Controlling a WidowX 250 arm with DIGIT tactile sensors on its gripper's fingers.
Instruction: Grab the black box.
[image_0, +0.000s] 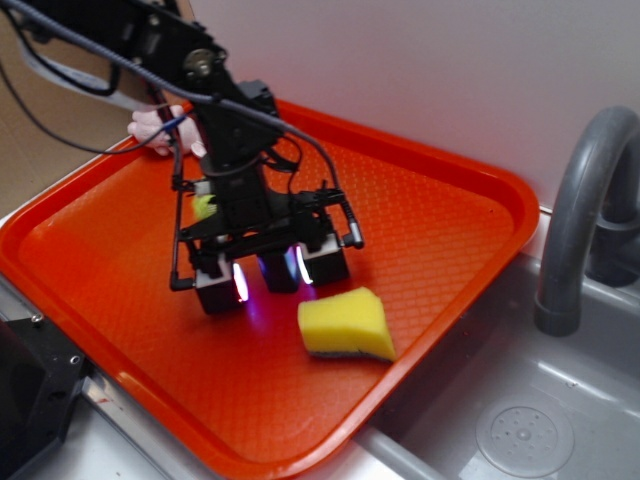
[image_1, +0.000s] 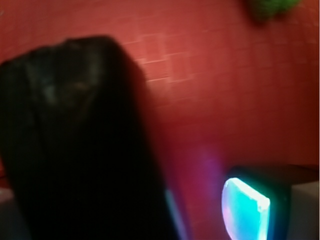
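- My gripper is down on the orange tray, its lit fingers spread apart.
- The black box stands between them; in the wrist view it touches one finger, with a gap to the other.
- A yellow sponge lies just beside.

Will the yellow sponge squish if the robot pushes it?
Probably. The sponge looks like soft foam, so it would likely squash and feel light. It lies flat on the tray, so it should slide, not roll. Its darker bottom layer may grip the bumpy tray a little.
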